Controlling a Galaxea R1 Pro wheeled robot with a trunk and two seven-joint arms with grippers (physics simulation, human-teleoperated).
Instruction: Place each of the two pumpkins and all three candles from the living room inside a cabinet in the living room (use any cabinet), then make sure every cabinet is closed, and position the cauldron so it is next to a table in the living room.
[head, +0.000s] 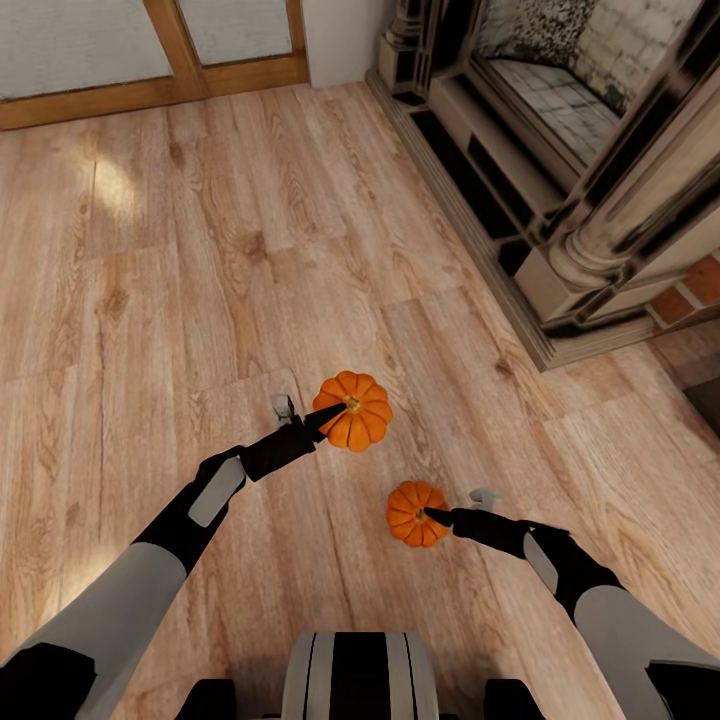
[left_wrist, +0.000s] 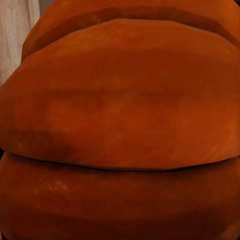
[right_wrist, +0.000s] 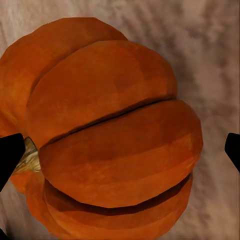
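Observation:
Only my left gripper holds one orange ribbed pumpkin over the wood floor. My left gripper (head: 330, 413) is shut on the larger-looking pumpkin (head: 358, 412), one dark finger reaching across its top to the stem. That pumpkin's orange ribs (left_wrist: 120, 115) sit right against the left wrist camera. My right gripper (head: 438, 517) is open at the other pumpkin (head: 412, 514), nearer my base. In the right wrist view this pumpkin (right_wrist: 110, 135) sits between the two black fingertips (right_wrist: 10, 155), its pale stem beside one of them. Candles, cabinet, cauldron and table are out of view.
Light wood plank floor (head: 200, 250) stretches ahead and to the left. A stone fireplace surround (head: 560, 170) with a raised hearth edge runs along the right. A wood-framed glass door or window (head: 150, 60) lines the far wall.

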